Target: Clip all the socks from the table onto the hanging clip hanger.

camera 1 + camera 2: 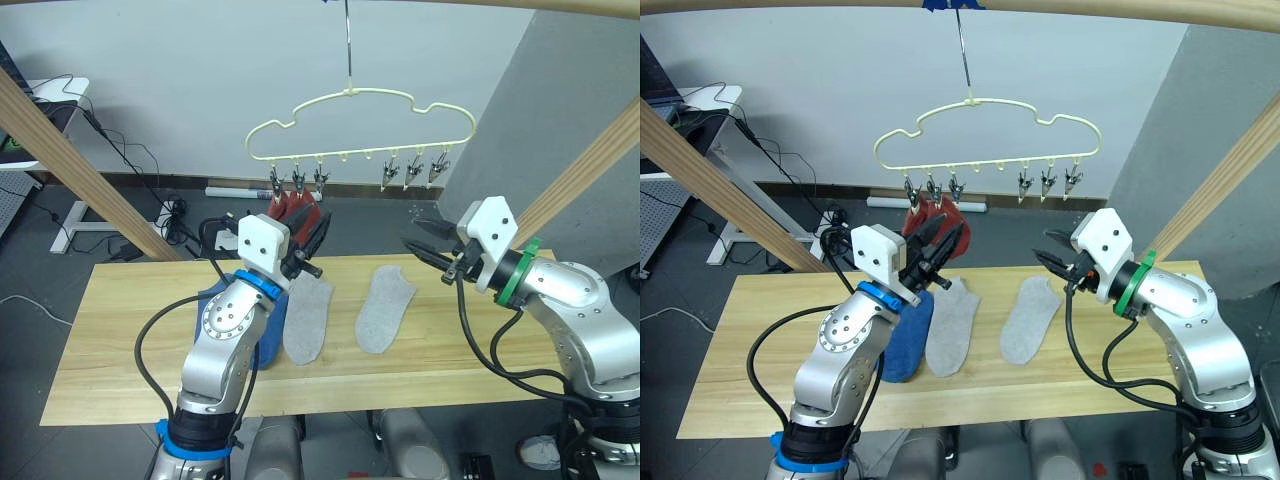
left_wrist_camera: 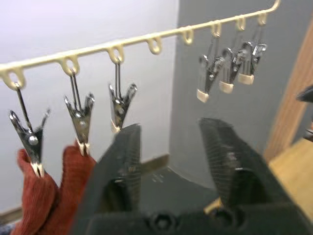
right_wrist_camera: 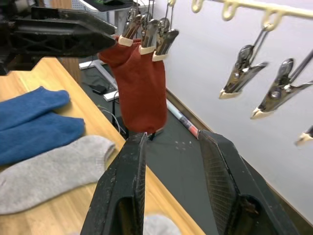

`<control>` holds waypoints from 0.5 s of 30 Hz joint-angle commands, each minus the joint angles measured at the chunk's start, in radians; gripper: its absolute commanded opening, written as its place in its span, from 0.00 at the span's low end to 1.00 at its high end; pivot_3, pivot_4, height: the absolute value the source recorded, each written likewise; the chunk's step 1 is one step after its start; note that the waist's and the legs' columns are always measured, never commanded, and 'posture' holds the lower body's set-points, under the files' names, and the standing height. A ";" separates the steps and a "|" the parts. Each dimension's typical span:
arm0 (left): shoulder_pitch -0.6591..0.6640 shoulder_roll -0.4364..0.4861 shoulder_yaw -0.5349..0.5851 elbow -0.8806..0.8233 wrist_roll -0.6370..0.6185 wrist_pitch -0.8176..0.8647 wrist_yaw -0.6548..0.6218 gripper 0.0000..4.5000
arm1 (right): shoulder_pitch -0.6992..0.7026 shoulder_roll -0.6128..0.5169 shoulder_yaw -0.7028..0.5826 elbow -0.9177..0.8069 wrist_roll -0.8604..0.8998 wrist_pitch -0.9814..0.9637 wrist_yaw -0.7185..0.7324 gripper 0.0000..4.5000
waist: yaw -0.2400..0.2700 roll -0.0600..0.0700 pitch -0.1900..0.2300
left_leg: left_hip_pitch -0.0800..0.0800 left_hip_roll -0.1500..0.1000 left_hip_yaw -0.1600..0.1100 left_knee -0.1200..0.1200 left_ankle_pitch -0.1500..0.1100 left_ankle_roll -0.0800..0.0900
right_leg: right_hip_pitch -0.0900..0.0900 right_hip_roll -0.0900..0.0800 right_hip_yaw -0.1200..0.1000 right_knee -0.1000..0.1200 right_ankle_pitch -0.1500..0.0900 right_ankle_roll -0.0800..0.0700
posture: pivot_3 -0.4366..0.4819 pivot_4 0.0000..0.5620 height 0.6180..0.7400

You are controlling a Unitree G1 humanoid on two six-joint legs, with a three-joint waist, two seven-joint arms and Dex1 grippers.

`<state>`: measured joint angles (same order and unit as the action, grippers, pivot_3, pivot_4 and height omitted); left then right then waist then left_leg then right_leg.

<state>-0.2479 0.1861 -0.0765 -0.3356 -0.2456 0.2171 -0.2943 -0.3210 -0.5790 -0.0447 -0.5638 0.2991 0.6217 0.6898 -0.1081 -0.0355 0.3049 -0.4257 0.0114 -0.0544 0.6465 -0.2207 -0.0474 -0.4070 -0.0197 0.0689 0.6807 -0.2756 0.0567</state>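
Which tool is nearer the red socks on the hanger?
Left. The left tool is open right beside the red socks; the right tool, also open, sits off to their right, below the empty clips.

Wood pole frame (image 1: 70,150), floor cables (image 1: 150,205)

Open air between the red socks (image 1: 940,222) and right clips (image 1: 1047,181).

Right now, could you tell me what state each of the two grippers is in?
Left gripper: open, holding nothing, raised near the clip hanger.
Right gripper: open, holding nothing, above the table.
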 commanded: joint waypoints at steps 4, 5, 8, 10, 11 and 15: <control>-0.054 -0.060 -0.013 0.066 0.066 -0.077 0.044 0.36 | -0.009 -0.016 -0.043 -0.061 0.048 0.024 -0.027 0.38 | -0.005 0.000 0.000 | 0.000 0.000 0.000 0.000 0.000 0.000 | 0.000 0.000 0.000 0.000 0.000 0.000 | 0.22 0.48 1.00; -0.065 -0.070 -0.010 0.082 0.073 -0.083 0.052 0.36 | -0.010 -0.018 -0.045 -0.063 0.052 0.028 -0.030 0.38 | -0.005 0.000 0.000 | 0.000 -0.001 0.000 0.000 0.000 0.000 | 0.000 0.000 0.000 0.000 0.000 0.000 | 0.22 0.48 1.00; -0.104 -0.094 -0.003 0.129 0.093 -0.110 0.072 0.36 | -0.011 -0.029 -0.053 -0.065 0.062 0.036 -0.036 0.38 | -0.006 0.000 0.000 | 0.000 -0.001 0.000 0.000 0.000 0.000 | 0.000 0.000 0.000 0.000 0.000 0.000 | 0.20 0.48 1.00; -0.124 -0.106 0.005 0.154 0.100 -0.121 0.087 0.36 | -0.012 -0.035 -0.059 -0.062 0.066 0.040 -0.039 0.38 | -0.006 0.000 0.000 | 0.000 -0.001 0.000 0.000 0.000 0.000 | 0.000 0.000 0.000 0.000 0.000 0.000 | 0.20 0.48 1.00; -0.133 -0.110 0.009 0.166 0.107 -0.127 0.094 0.36 | -0.012 -0.038 -0.061 -0.061 0.068 0.041 -0.041 0.38 | -0.006 0.000 0.000 | 0.000 -0.001 0.000 0.000 0.000 0.000 | 0.000 0.000 0.000 0.000 0.000 0.000 | 0.20 0.48 1.00; -0.138 -0.121 0.009 0.180 0.109 -0.137 0.096 0.36 | -0.011 -0.047 -0.067 -0.062 0.076 0.046 -0.048 0.38 | -0.007 0.000 0.000 | 0.000 -0.001 0.000 0.000 0.000 0.000 | 0.000 0.001 0.000 0.000 0.000 0.000 | 0.19 0.49 1.00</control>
<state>-0.3803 0.0731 -0.0704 -0.1364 -0.1363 0.1019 -0.2013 -0.3255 -0.6164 -0.0876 -0.5882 0.3557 0.6707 0.6490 -0.1155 -0.0354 0.3049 -0.4257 0.0104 -0.0544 0.6465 -0.2206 -0.0474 -0.4068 -0.0192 0.0688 0.6806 -0.2755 0.0569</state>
